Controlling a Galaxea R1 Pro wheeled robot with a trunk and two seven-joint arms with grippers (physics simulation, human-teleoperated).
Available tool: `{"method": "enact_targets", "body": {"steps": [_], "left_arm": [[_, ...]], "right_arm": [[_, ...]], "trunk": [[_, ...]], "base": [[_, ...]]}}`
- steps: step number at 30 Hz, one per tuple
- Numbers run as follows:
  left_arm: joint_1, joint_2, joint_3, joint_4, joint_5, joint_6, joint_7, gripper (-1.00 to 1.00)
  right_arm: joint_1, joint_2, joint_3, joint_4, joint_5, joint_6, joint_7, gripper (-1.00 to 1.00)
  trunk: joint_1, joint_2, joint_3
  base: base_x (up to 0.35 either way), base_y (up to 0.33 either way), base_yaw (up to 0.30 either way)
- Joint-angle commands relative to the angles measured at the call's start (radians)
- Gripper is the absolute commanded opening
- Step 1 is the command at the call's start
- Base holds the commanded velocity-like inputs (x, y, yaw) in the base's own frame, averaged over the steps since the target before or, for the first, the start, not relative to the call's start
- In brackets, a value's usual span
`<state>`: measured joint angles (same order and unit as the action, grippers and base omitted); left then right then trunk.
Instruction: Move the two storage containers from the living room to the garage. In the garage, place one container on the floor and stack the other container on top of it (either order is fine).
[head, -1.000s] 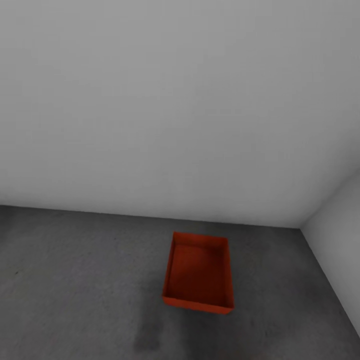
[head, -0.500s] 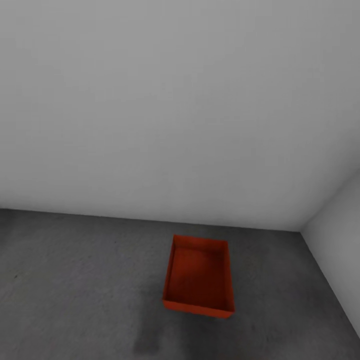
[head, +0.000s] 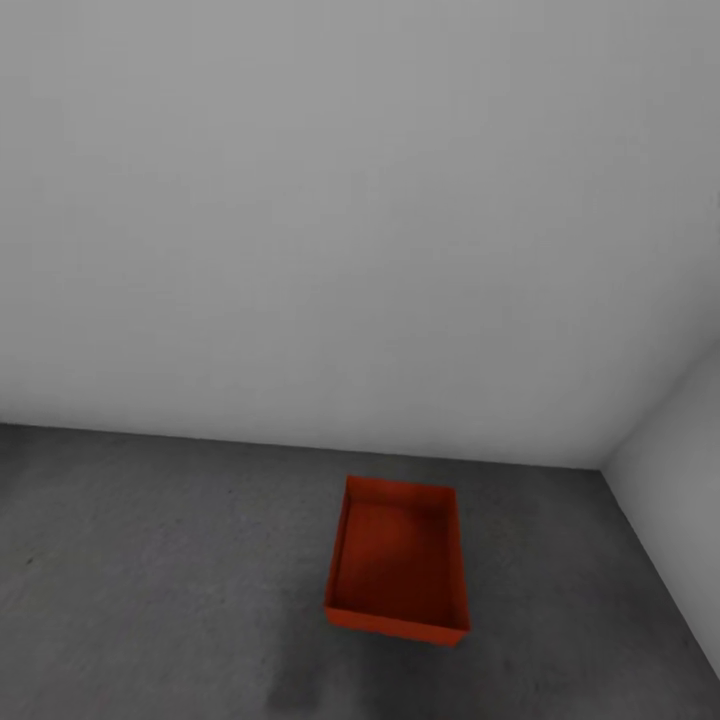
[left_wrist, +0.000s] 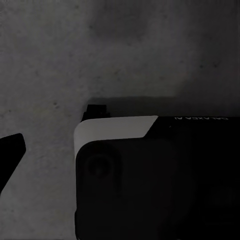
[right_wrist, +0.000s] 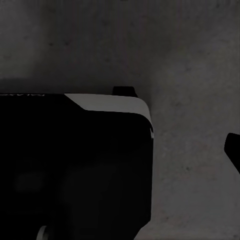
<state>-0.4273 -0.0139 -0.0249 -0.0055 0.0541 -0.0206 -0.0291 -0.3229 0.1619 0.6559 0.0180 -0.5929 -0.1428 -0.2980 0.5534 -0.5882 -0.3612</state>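
Observation:
One orange-red storage container rests open-topped and empty on the dark grey concrete floor of the garage, in the head view just right of centre, near the room's right corner. Nothing is stacked on it. In the left wrist view a dark fingertip of my left gripper juts in at the picture's edge over bare concrete, holding nothing. In the right wrist view a dark fingertip of my right gripper does the same at the opposite edge. Both fingertips sit far out to the side, so the jaws stand apart.
Pale grey walls close the room behind the container, and a side wall meets them at the right. My own dark base with its white trim hangs below both wrists. Concrete stretches left of the container.
The whole head picture has slid down slightly, so the camera moved. The container keeps its place on the floor.

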Motion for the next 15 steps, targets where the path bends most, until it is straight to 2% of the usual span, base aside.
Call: {"method": "enact_targets", "body": {"steps": [1, 15], "left_arm": [[-0.001, 0.0, -0.003, 0.001, 0.006, -0.002, -0.003, 1.0], [-0.001, 0.0, -0.003, 0.001, 0.006, -0.002, -0.003, 1.0]], "right_arm": [[-0.001, 0.001, 0.008, 0.002, -0.01, -0.004, -0.001, 1.0], [-0.001, 0.001, 0.008, 0.002, -0.01, -0.003, -0.001, 1.0]], "trunk": [[0.0, -0.001, 0.0], [0.0, -0.001, 0.022]], "base": [[0.0, 0.0, 0.0], [0.0, 0.0, 0.0]]}}
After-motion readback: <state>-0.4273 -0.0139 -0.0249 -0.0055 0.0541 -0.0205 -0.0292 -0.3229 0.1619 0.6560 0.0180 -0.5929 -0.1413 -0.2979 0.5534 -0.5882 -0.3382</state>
